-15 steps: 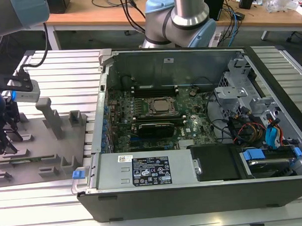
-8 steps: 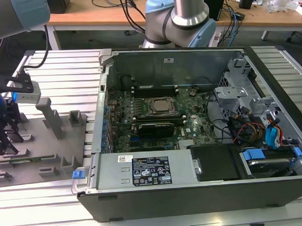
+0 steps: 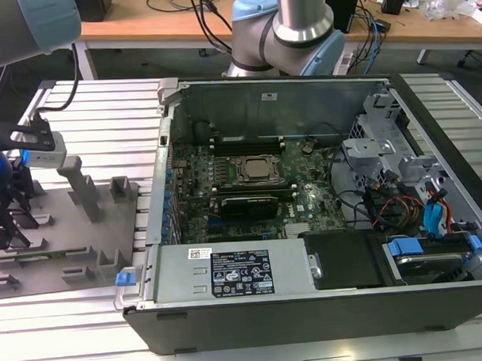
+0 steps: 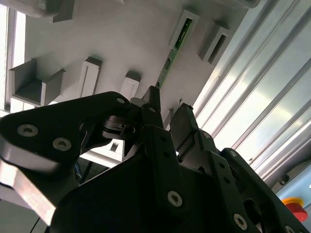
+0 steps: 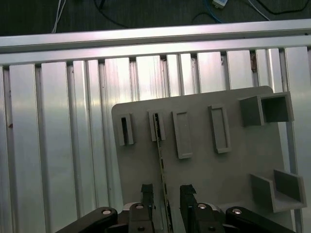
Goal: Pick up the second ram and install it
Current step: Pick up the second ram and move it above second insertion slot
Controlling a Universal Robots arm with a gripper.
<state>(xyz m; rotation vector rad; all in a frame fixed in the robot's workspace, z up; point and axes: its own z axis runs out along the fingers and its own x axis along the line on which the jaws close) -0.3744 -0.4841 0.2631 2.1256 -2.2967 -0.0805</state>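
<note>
The second ram [image 5: 162,160] is a thin green stick standing on edge in a slot of the grey fixture plate [image 5: 228,170]. In the first wrist view my gripper [image 5: 166,193] is open, one black finger [image 5: 147,191] on each side of the stick, with a small gap on both sides. The second wrist view shows the same: the ram [image 4: 174,46] runs away from the gripper [image 4: 167,104] between the fingertips. In the exterior view the gripper [image 3: 0,235] hangs over the plate's left end, where the green ram [image 3: 49,253] lies low.
An open computer case [image 3: 308,297] fills the exterior view's right, with the motherboard [image 3: 249,188], its processor socket and long black memory sockets [image 3: 247,141]. Upright grey blocks [image 3: 83,190] stand on the fixture plate. Ribbed aluminium table profiles [image 5: 58,145] surround the plate.
</note>
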